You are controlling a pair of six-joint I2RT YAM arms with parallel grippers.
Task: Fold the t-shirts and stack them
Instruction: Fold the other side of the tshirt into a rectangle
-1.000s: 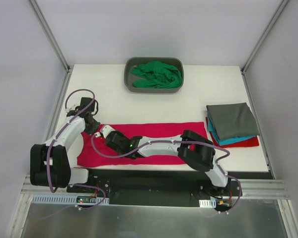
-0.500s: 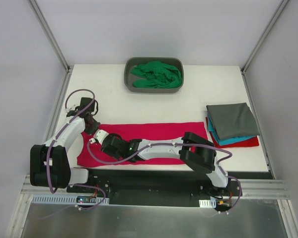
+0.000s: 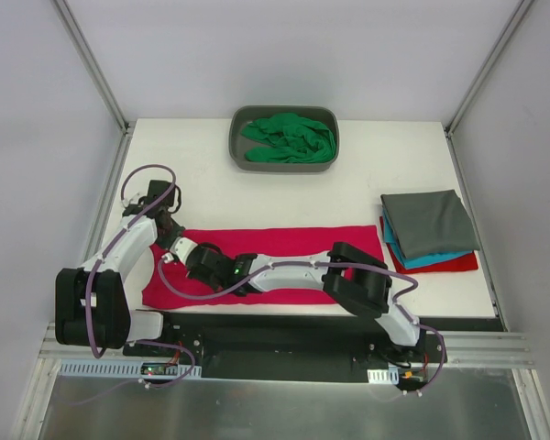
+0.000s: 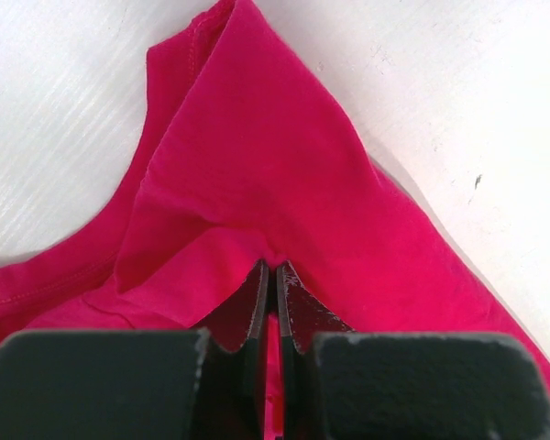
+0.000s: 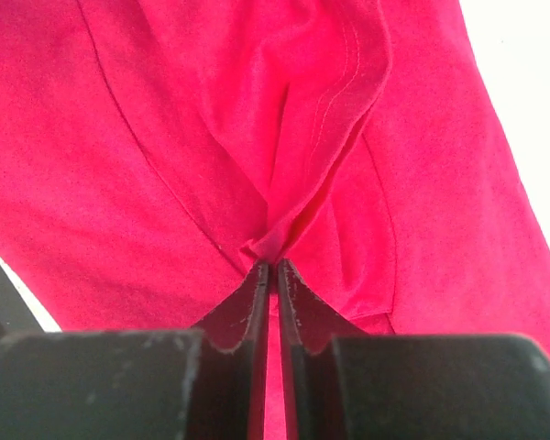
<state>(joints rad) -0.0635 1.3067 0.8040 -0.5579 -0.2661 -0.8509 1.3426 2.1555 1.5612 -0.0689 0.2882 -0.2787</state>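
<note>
Slippage looms — left gripper (image 4: 273,268) and right gripper (image 5: 273,264) each pinch just a thin pucker of crimson-pink t-shirt (image 3: 284,240), mid-left of frame.

White flat table (image 3: 257,197); crimson-pink fabric t-shirt (image 3: 284,240) spread under left claw (image 4: 275,280), right claw (image 5: 275,275); grey plastic tub (image 3: 236,147) beyond them; folded shirt stack (image 3: 426,220) far right.

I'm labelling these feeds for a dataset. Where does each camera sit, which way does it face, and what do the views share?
Top external: above and behind, looking down on the table; left arm and right arm show whole.
Left wrist: on the left arm, facing down past its left end effector, shut on the crimson-pink t-shirt.
Right wrist: likewise, right end effector pinching the same shirt.
Shared: all three show that shirt.
</note>
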